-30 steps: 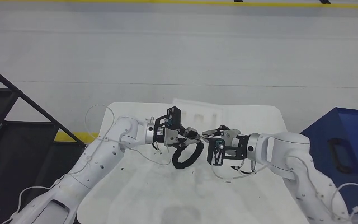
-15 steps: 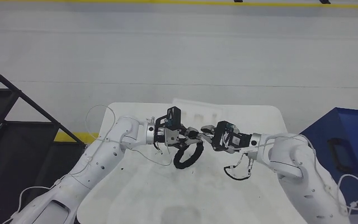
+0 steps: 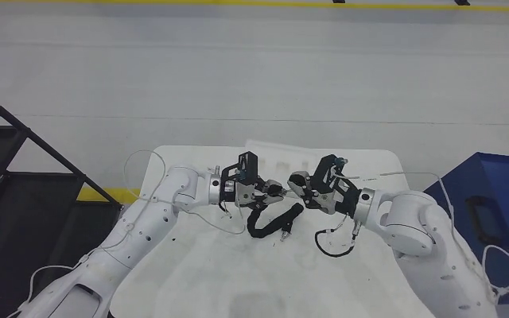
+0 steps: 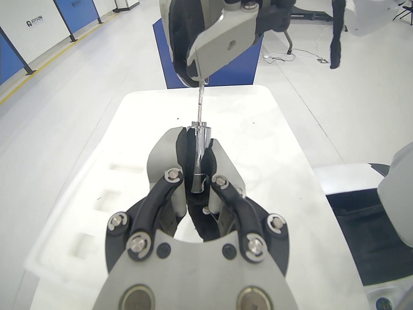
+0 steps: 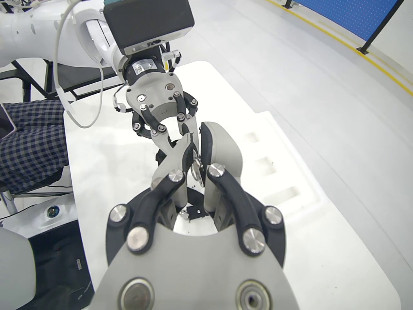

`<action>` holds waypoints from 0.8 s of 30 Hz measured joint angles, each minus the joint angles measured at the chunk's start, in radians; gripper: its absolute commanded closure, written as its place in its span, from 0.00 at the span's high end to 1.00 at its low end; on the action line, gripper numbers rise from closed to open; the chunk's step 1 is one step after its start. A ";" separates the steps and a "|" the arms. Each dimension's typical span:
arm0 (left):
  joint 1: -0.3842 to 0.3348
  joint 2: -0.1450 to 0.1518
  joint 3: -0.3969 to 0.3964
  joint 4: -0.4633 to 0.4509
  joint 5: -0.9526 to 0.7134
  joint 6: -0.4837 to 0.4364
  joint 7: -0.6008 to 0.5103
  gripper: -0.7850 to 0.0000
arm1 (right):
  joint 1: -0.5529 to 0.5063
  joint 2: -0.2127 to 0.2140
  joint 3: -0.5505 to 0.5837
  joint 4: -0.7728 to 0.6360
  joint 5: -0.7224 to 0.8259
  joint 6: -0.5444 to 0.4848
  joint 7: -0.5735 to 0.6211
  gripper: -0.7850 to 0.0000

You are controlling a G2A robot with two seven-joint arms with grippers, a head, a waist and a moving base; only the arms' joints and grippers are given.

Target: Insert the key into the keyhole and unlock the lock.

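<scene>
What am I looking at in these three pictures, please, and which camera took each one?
This is a two-armed robot working over a white table. The top view looks down from above its arms. The other two views come from a camera on each wrist, looking along that arm's own gripper. The left gripper is shut on the chrome cylinder of a cable lock, whose black cable hangs beneath it, apparently with one end free. The right gripper faces it, shut on a small key whose tip sits in the cylinder's end. On the table lies a white foam tray with rectangular recesses.
</scene>
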 measured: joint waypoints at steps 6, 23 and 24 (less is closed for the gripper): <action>0.004 -0.001 -0.007 0.037 0.044 0.019 -0.024 0.00 | -0.026 0.006 0.026 0.020 0.008 -0.038 -0.053 1.00; -0.004 -0.061 0.118 0.190 0.133 0.065 0.005 1.00 | 0.003 0.019 0.028 0.176 0.090 -0.255 -0.103 1.00; -0.009 -0.064 0.120 0.195 0.135 0.061 0.010 1.00 | 0.017 0.019 0.020 0.192 0.097 -0.273 -0.099 1.00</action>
